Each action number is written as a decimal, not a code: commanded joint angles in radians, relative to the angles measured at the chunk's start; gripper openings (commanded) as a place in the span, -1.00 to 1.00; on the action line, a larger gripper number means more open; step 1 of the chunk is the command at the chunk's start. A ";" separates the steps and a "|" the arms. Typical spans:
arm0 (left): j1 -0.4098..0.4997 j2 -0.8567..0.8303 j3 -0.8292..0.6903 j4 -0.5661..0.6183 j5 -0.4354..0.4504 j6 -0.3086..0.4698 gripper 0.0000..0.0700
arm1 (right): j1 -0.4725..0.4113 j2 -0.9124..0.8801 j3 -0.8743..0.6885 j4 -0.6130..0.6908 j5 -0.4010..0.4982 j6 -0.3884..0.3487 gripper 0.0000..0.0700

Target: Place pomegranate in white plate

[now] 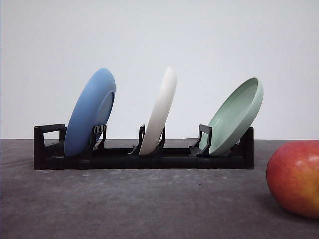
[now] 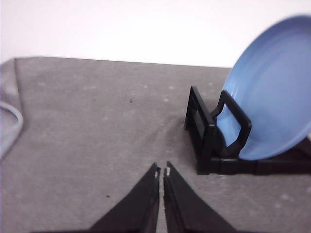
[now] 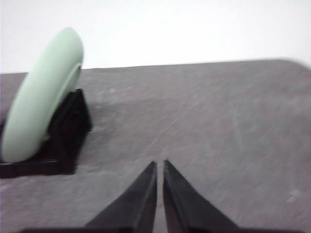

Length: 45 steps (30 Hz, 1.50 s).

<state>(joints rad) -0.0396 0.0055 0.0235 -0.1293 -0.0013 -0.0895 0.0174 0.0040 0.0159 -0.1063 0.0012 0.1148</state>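
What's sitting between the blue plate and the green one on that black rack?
In the front view, the white plate stands on edge in the middle slot of the black rack, between the blue plate and the mint-green plate.

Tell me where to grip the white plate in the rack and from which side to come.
Grip the white plate at its free upper rim, coming from above. It stands on edge in the middle slot of the black rack, leaning right; its lower edge is caught between the holders, and the blue plate and mint-green plate flank it, so probably only the top is open.
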 commanded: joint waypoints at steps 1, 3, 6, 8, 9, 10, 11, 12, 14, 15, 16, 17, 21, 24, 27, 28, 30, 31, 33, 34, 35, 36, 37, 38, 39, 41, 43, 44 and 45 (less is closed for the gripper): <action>-0.003 0.009 0.027 0.012 -0.001 -0.085 -1.00 | -0.001 0.000 0.028 -0.007 -0.009 0.128 -1.00; -0.008 0.027 0.064 0.012 0.002 -0.094 -1.00 | 0.000 0.001 0.073 -0.027 -0.009 0.182 -1.00; -0.016 0.084 0.137 0.010 0.003 -0.117 -1.00 | 0.000 0.029 0.166 -0.049 -0.031 0.232 -1.00; -0.023 0.144 0.196 0.003 0.024 -0.133 -1.00 | 0.000 0.071 0.254 -0.097 -0.047 0.237 -1.00; -0.027 0.173 0.227 -0.007 0.041 -0.138 -1.00 | 0.000 0.096 0.298 -0.125 -0.060 0.234 -1.00; -0.030 0.210 0.266 -0.021 0.062 -0.140 -1.00 | 0.000 0.126 0.349 -0.161 -0.075 0.228 -1.00; -0.034 0.243 0.304 -0.039 0.084 -0.140 -1.00 | 0.000 0.153 0.393 -0.191 -0.094 0.215 -1.00; -0.037 0.276 0.343 -0.060 0.105 -0.139 -1.00 | 0.000 0.189 0.446 -0.226 -0.123 0.195 -1.00; -0.043 0.348 0.430 -0.107 0.163 -0.137 -1.00 | 0.000 0.254 0.542 -0.295 -0.181 0.154 -1.00; -0.045 0.381 0.472 -0.130 0.194 -0.135 -1.00 | 0.000 0.286 0.589 -0.332 -0.210 0.134 -1.00; -0.048 0.418 0.518 -0.157 0.231 -0.129 -1.00 | 0.000 0.323 0.640 -0.375 -0.241 0.111 -1.00; -0.049 0.451 0.558 -0.178 0.268 -0.124 -1.00 | 0.000 0.355 0.685 -0.412 -0.267 0.088 -1.00; -0.055 0.575 0.701 -0.247 0.456 -0.058 -1.00 | 0.000 0.481 0.849 -0.546 -0.401 -0.040 -1.00; -0.061 0.657 0.787 -0.276 0.620 -0.022 -1.00 | 0.000 0.563 0.942 -0.624 -0.536 -0.129 -1.00; -0.070 0.729 0.852 -0.276 0.784 -0.020 -1.00 | 0.000 0.626 0.998 -0.663 -0.663 -0.183 -1.00; -0.075 0.748 0.868 -0.276 0.825 -0.020 -1.00 | 0.000 0.640 1.006 -0.662 -0.696 -0.183 -1.00; -0.086 0.782 0.893 -0.273 0.891 -0.020 -1.00 | 0.000 0.664 1.014 -0.655 -0.757 -0.182 -1.00; -0.091 0.795 0.901 -0.273 0.911 -0.019 -1.00 | 0.000 0.672 1.014 -0.653 -0.780 -0.183 -1.00; -0.100 0.810 0.903 -0.264 0.923 -0.014 -1.00 | 0.000 0.683 1.014 -0.653 -0.790 -0.183 -1.00; -0.102 0.815 0.903 -0.263 0.922 -0.001 -1.00 | 0.000 0.686 1.014 -0.654 -0.789 -0.183 -1.00; -0.103 0.818 0.903 -0.264 0.922 0.006 -1.00 | 0.000 0.688 1.014 -0.654 -0.789 -0.183 -1.00; -0.104 0.820 0.903 -0.266 0.922 0.007 -1.00 | 0.000 0.688 1.014 -0.653 -0.789 -0.183 -1.00; -0.106 0.822 0.903 -0.265 0.922 0.007 -1.00 | 0.000 0.688 1.014 -0.650 -0.789 -0.183 -1.00; -0.106 0.822 0.903 -0.264 0.922 0.007 -1.00 | 0.000 0.687 1.014 -0.650 -0.786 -0.183 -1.00; -0.106 0.822 0.903 -0.263 0.922 0.008 -0.99 | 0.000 0.687 1.014 -0.649 -0.786 -0.183 -1.00; -0.106 0.822 0.903 -0.260 0.917 0.007 -0.76 | 0.000 0.687 1.014 -0.649 -0.783 -0.183 -0.99; -0.106 0.824 0.903 -0.260 0.914 0.007 -0.15 | 0.000 0.687 1.014 -0.649 -0.782 -0.182 -0.76; -0.106 0.825 0.903 -0.260 0.914 0.007 0.18 | 0.000 0.687 1.014 -0.649 -0.782 -0.182 -0.54; -0.106 0.826 0.903 -0.260 0.914 0.007 0.50 | 0.000 0.688 1.014 -0.649 -0.782 -0.182 -0.28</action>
<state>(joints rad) -0.1425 0.8235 0.9081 -0.4004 0.9127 -0.0959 0.0177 0.6880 1.0126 -0.7666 -0.7822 -0.0563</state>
